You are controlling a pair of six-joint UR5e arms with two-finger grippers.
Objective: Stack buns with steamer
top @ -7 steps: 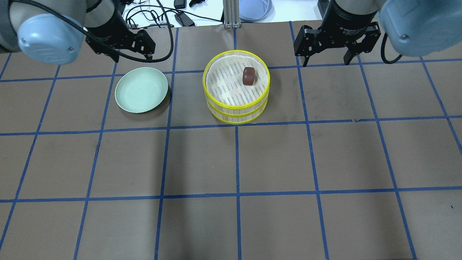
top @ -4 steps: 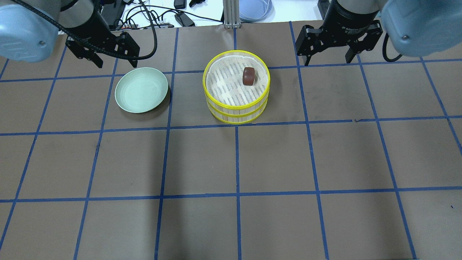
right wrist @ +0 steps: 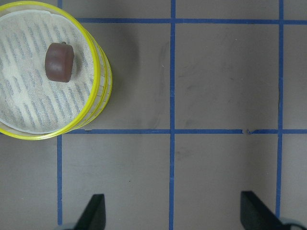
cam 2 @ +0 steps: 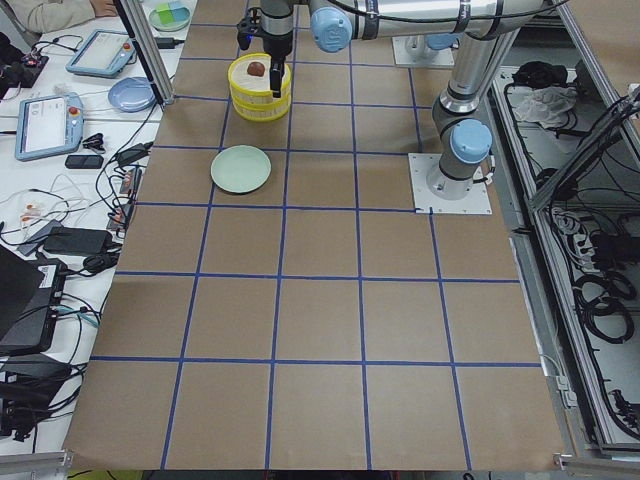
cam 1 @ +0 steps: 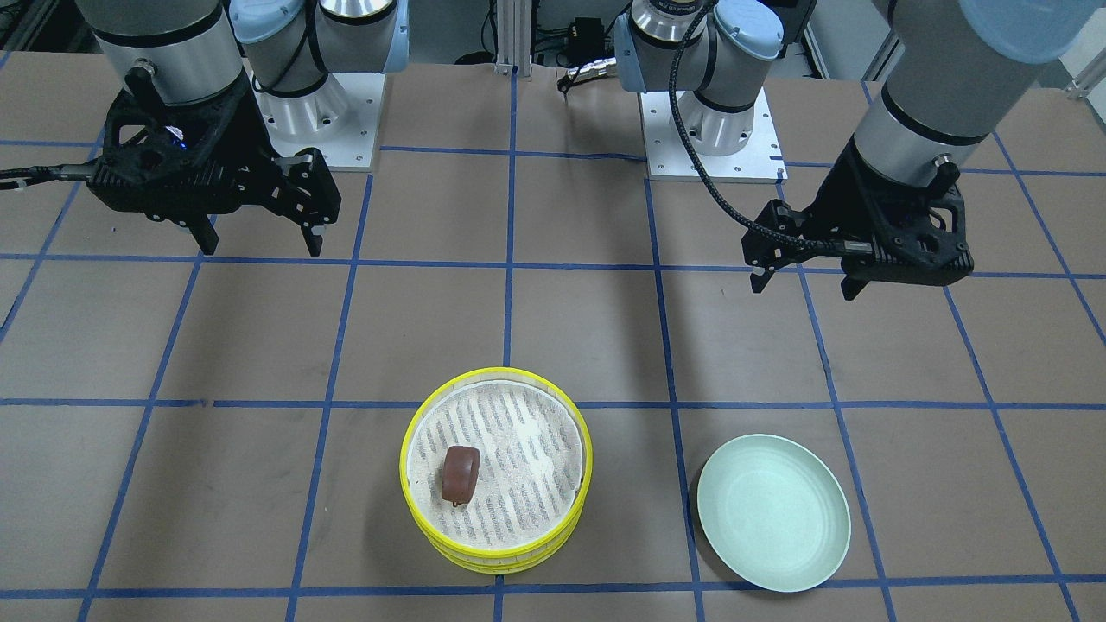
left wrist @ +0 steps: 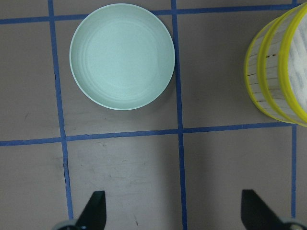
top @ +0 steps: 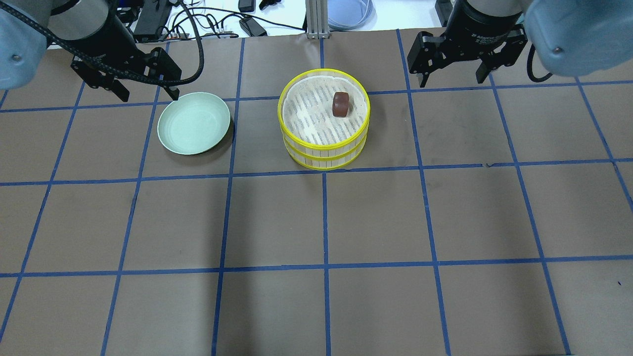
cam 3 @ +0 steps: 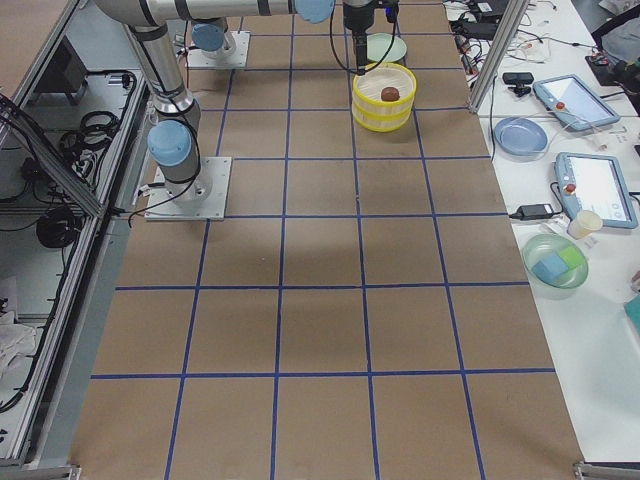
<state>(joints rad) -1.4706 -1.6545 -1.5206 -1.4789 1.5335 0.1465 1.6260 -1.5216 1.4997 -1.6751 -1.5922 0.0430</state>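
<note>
A yellow-rimmed two-tier steamer stands at the far middle of the table. One dark reddish-brown bun lies on its top liner, also in the front view and the right wrist view. The cream-white bun is not in view. The pale green plate is empty, left of the steamer, and shows in the left wrist view. My left gripper is open and empty, above the table just behind the plate. My right gripper is open and empty, right of the steamer.
Cables, a power brick and a blue dish lie on the white bench beyond the table's far edge, beside an aluminium post. Blue tape lines grid the brown table. Both arm bases stand at the robot's side.
My left gripper has moved leftward, away from the steamer, and now hangs behind the plate's far-left edge. The right gripper has barely shifted. The bun, steamer and plate have not moved.
</note>
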